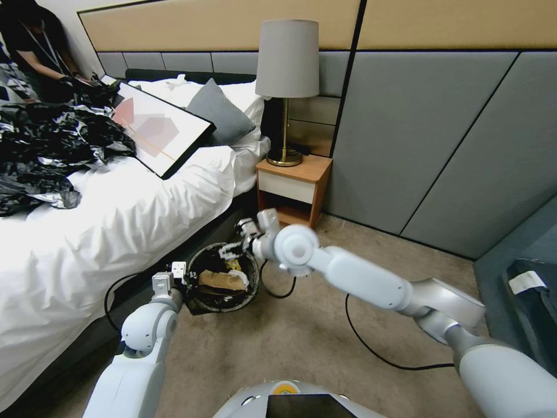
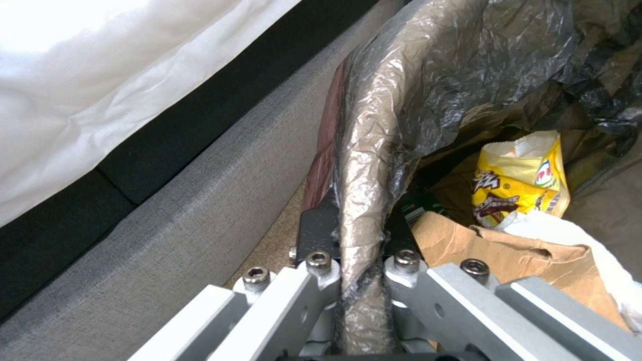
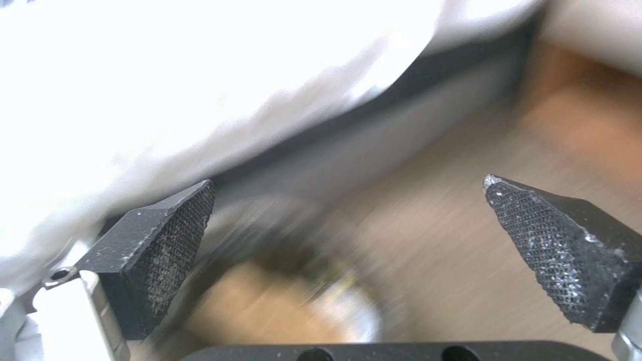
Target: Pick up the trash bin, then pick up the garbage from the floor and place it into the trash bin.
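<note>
The trash bin (image 1: 197, 302), with its black liner, stands on the carpet beside the bed. My left gripper (image 1: 178, 274) is shut on its left rim. In the left wrist view the gripper (image 2: 361, 240) pinches the liner-covered rim (image 2: 374, 150). Inside the bin lies garbage: a yellow snack wrapper (image 2: 518, 180), a brown scrap (image 2: 508, 250) and a white tissue (image 2: 595, 255); the brown scrap (image 1: 220, 281) also shows in the head view. My right gripper (image 1: 231, 251) hovers over the bin's far rim. It is open (image 3: 348, 240), with nothing between its pads (image 3: 160, 250).
The bed (image 1: 116, 232) borders the bin on the left, with a heap of black plastic bags (image 1: 46, 151) and a framed picture (image 1: 156, 128) on it. A nightstand (image 1: 293, 188) with a lamp (image 1: 286, 87) stands behind. A black cable (image 1: 371, 342) runs across the carpet.
</note>
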### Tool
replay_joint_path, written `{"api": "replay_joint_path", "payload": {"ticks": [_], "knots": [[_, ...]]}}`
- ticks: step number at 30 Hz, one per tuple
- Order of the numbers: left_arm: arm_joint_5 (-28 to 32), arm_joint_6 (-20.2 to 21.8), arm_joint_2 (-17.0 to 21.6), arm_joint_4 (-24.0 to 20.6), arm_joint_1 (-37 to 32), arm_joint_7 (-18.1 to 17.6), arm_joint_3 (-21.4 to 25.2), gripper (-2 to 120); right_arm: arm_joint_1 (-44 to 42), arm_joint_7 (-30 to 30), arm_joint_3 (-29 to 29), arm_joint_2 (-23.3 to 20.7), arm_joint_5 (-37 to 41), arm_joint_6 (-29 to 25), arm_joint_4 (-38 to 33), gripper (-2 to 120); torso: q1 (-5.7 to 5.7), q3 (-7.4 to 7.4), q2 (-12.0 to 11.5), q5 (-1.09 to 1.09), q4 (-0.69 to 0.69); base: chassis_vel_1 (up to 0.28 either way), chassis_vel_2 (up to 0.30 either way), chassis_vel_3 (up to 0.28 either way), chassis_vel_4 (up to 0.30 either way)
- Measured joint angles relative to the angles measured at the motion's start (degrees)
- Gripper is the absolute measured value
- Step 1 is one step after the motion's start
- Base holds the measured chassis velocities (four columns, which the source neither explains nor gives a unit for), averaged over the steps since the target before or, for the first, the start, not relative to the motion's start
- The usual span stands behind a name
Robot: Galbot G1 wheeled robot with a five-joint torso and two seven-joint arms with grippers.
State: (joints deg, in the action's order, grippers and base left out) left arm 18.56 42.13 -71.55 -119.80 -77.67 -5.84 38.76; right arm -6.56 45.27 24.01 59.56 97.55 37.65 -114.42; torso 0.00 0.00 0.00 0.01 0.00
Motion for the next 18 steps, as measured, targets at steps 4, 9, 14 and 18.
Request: {"api": "replay_joint_path", "payload": {"ticks": [4,9,14,18], "knots": [[0.00,0.00,0.05,-0.02,0.07,0.00,-0.01,0,0.07,-5.09,-3.89,-3.57,-8.23,-0.31,1.18,100,0.00,0.00,0.00,0.00,0.00,0.000,0.000,0.000,0.000],[0.04,0.00,0.36,-0.17,0.12,-0.01,0.13,0,-3.09,-9.43,-10.07,-7.49,-16.91,-0.60,4.97,100,0.00,0.00,0.00,0.01,0.00,0.000,0.000,0.000,0.000],[0.12,0.00,0.48,-0.30,0.04,-0.03,0.16,0,-11.16,-15.55,-16.31,-10.62,-28.93,-1.94,10.25,100,0.00,0.00,0.00,0.01,-0.01,0.000,0.000,0.000,0.000],[0.23,0.00,0.79,-0.43,-0.11,-0.04,0.17,0,-18.27,-18.71,-19.79,-11.20,-36.14,-3.78,15.15,100,0.00,0.00,0.00,0.01,0.01,0.000,0.000,0.000,0.000]]}}
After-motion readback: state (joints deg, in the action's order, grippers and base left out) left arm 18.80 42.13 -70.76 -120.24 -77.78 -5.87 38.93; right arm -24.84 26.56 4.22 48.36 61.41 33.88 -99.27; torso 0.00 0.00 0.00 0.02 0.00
